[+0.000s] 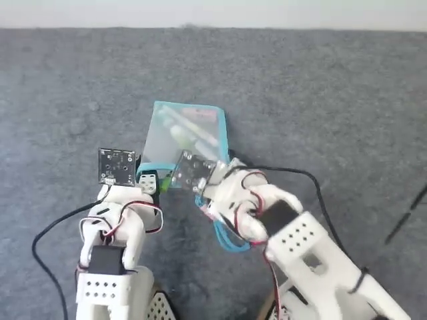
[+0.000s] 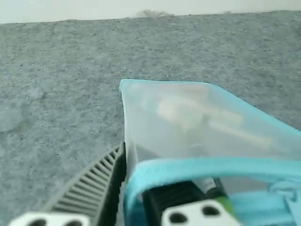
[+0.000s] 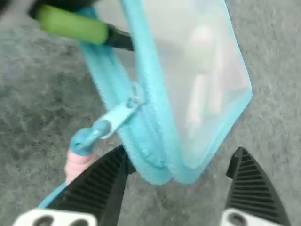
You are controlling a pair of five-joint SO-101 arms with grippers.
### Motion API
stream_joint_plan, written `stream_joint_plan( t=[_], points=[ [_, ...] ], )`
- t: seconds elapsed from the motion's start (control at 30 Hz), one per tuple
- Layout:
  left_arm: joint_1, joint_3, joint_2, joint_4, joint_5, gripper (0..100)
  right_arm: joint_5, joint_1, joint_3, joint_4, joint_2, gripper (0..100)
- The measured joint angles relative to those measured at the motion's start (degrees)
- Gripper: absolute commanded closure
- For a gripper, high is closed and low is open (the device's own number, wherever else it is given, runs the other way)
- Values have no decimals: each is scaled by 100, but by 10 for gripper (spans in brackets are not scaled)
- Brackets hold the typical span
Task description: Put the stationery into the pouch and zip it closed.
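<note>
With the left gripper (image 1: 152,179) clamped on the translucent turquoise-trimmed pouch (image 3: 197,70), the right gripper (image 3: 181,157) (fingers open astride its corner) probably needed to pinch that corner squarely.

Quick headcount: one pouch (image 1: 187,133), two arms, a few small bits

So that's one left arm (image 1: 110,253), one right arm (image 1: 300,247), one green-tipped pen (image 3: 70,23), one zipper pull (image 3: 113,117) and one pink thing (image 3: 77,162). Several pale sticks (image 2: 188,115) sit inside the pouch, too blurry to count.
</note>
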State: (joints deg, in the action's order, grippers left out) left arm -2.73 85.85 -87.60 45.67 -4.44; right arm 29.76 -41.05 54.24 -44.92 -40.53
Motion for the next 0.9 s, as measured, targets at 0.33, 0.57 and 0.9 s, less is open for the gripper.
stream_joint_plan(
  t=[0.33, 0.57, 0.9],
  points=[
    [-9, -9, 0, 0, 0, 987, -325, 237, -97, 668, 686, 991],
    [35, -202, 0, 26, -26, 872, -448, 809, -369, 695, 686, 991],
    [-457, -1354, -53, 1319, 237, 786, -774, 1090, -378, 633, 686, 991]
  ],
)
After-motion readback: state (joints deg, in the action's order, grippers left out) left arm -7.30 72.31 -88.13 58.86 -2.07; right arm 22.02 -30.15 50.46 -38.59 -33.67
